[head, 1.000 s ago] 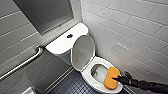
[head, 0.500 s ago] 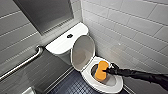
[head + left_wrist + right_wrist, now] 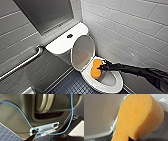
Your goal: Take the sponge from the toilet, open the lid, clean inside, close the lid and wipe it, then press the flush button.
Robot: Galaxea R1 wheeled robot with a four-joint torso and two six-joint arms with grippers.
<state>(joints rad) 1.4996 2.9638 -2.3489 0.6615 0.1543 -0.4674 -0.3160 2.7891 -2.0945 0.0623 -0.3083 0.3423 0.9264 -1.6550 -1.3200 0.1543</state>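
The white toilet (image 3: 62, 43) stands in the corner with its lid (image 3: 83, 52) raised against the tank. The small dark flush button (image 3: 69, 36) sits in the middle of the tank top. My right gripper (image 3: 102, 67) reaches in from the right over the bowl, shut on the orange sponge (image 3: 96, 68). The sponge is over the back of the seat and bowl opening, just below the raised lid. In the right wrist view the sponge (image 3: 137, 116) looms large, bent, against the white ceramic (image 3: 97, 112). My left gripper stands open.
A metal grab bar (image 3: 22, 63) runs along the grey tiled wall at the left. White tiles cover the wall right of the toilet. Dark blue floor tiles (image 3: 72, 85) lie in front of the bowl. A blue cable (image 3: 22, 114) crosses the robot's own body.
My right gripper has carried the sponge across the bowl, from its middle toward the back by the lid's hinge. The lid has stayed up.
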